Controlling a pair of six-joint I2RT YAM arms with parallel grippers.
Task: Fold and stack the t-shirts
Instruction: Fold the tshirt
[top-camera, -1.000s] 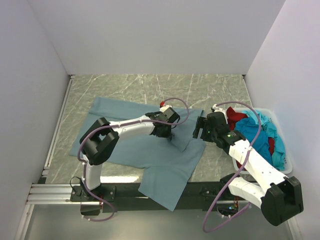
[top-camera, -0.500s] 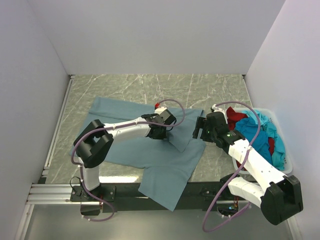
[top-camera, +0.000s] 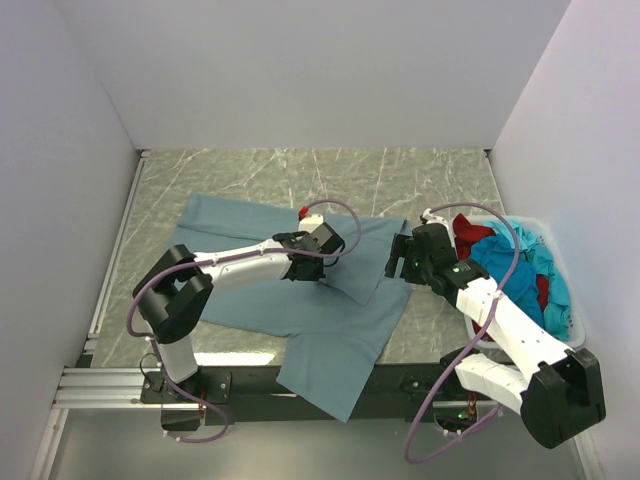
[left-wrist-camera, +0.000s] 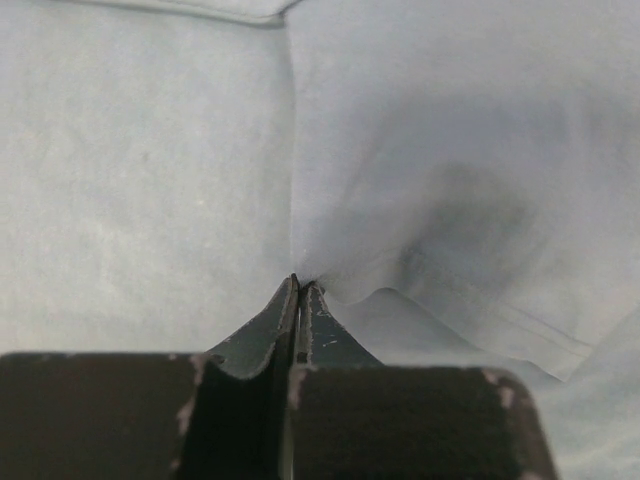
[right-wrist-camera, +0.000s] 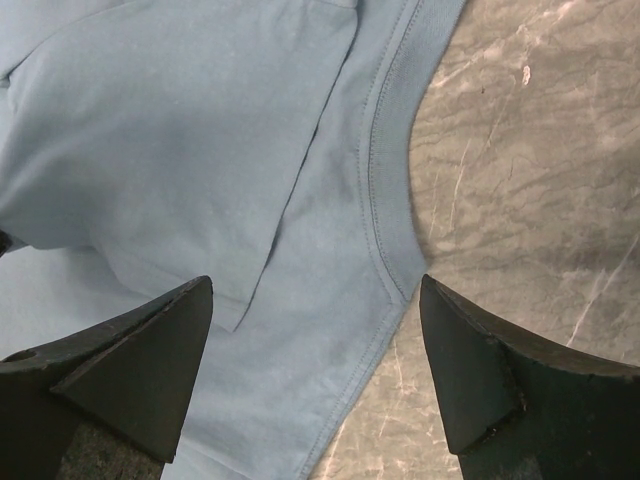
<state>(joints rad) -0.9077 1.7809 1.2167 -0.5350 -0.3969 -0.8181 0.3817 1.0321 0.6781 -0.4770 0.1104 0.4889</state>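
Observation:
A grey-blue t-shirt (top-camera: 330, 340) lies spread on the marble table (top-camera: 300, 170), its lower part hanging over the near edge. My left gripper (top-camera: 326, 262) is over the shirt's middle, shut on a pinch of its cloth, which puckers at the tips (left-wrist-camera: 298, 285). A folded-over flap (left-wrist-camera: 450, 200) lies on the body of the shirt. My right gripper (top-camera: 393, 258) hovers open above the shirt's right edge (right-wrist-camera: 385, 200), nothing between its fingers (right-wrist-camera: 150, 350). A turquoise t-shirt (top-camera: 520, 265) and a dark red one (top-camera: 468, 232) lie in the bin.
A white plastic bin (top-camera: 540, 222) stands at the right of the table, close to the right arm. White walls enclose the left, back and right. Bare marble (right-wrist-camera: 530, 150) shows right of the shirt and along the back.
My left gripper has moved left, drawing the pinched flap of the grey-blue shirt further over its body. The right arm has stayed in place, open.

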